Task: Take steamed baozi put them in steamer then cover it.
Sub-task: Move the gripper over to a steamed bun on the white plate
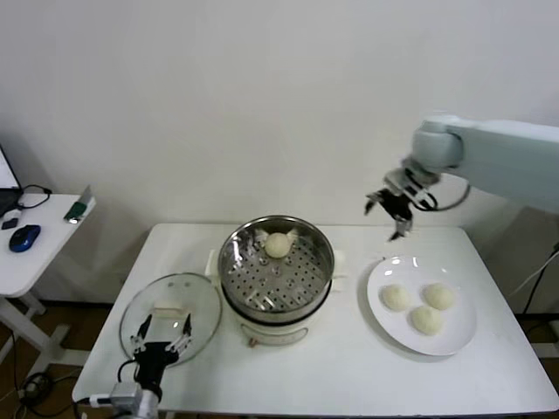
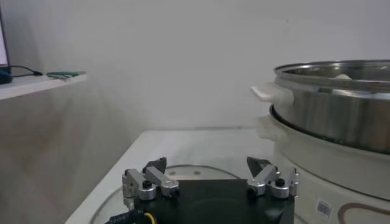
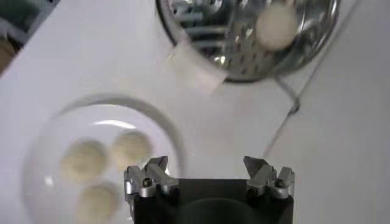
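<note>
One smooth domed bun (image 1: 278, 245) sits at twelve o'clock on the perforated tray of the shiny round steamer (image 1: 276, 272); three buns (image 1: 417, 308) lie on a flat white plate (image 1: 463, 336); the right gripper (image 1: 390, 215) hangs wide and empty above the plate's eleven o'clock rim; the left gripper (image 1: 162, 337), wide, sits over the glass cover (image 1: 171, 316) at the steamer's eight o'clock.

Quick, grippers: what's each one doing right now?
Left gripper: open, empty, low over the glass cover.
Right gripper: open, empty, above the plate.

We see a lab or office room: a bare white wall (image 1: 218, 105), a white folding table (image 1: 349, 367), a side desk (image 1: 35, 249) with a computer mouse (image 1: 24, 236).
</note>
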